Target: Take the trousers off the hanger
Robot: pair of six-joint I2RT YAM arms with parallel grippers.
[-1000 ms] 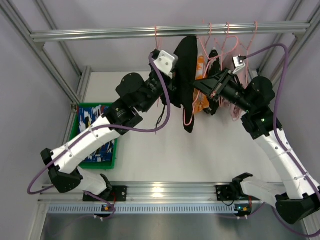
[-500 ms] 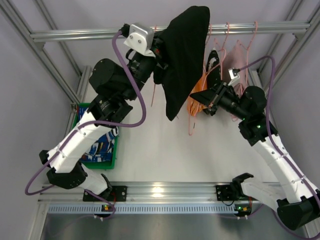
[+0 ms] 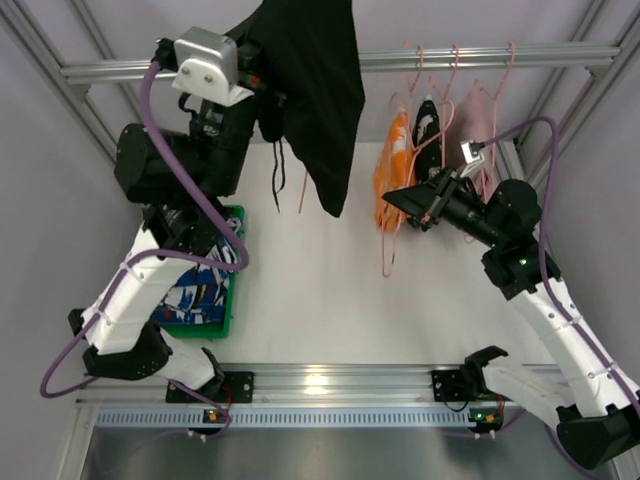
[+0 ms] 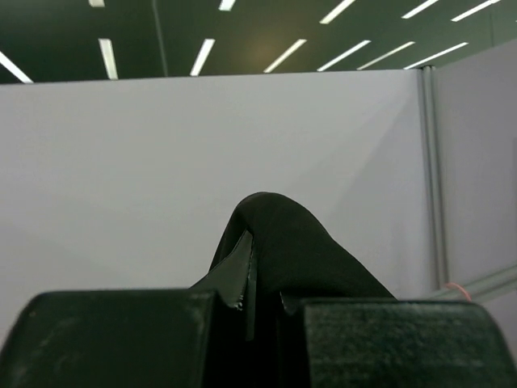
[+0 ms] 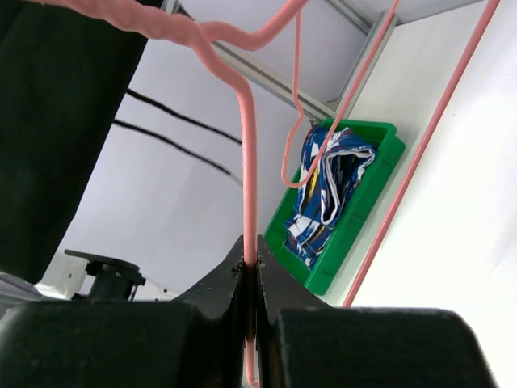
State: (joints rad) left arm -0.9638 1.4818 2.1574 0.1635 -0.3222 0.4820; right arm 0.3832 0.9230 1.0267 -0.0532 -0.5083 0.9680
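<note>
Black cloth fills the left hand (image 4: 254, 283): in the wrist view its jaws are pressed together on a raised fold of the black trousers (image 3: 318, 90), with no gap between them. From above, we see this arm raised to the level of the rail (image 3: 480, 58), the black pair hanging straight down from the grip, long axis vertical, hem lowest, drawstrings (image 3: 280, 165) dangling on its left side. The right hand (image 5: 250, 267) is likewise fully closed, pinching the pink wire of the hanger (image 5: 249, 162), which it holds out over the bench (image 3: 330, 300), well to the right of the black pair. We judge the black pair clear of that hanger. A thin pink wire (image 3: 303, 195) shows just beside the cloth's left edge, and we cannot tell whether the two touch. The blue trousers (image 3: 190, 290) lie folded in the green bin (image 3: 196, 329) at the left of the bench. Key relation for the next move, as we read it: the bin sits below the left hand and nearer the arm bases, directly under the left arm's own forearm, far from the right arm. The left arm alone would make the drop, the hem arriving first. Risk: the drawstrings or hem could land outside the bin wall, or the cloth could brush that pink wire on the way down.
</note>
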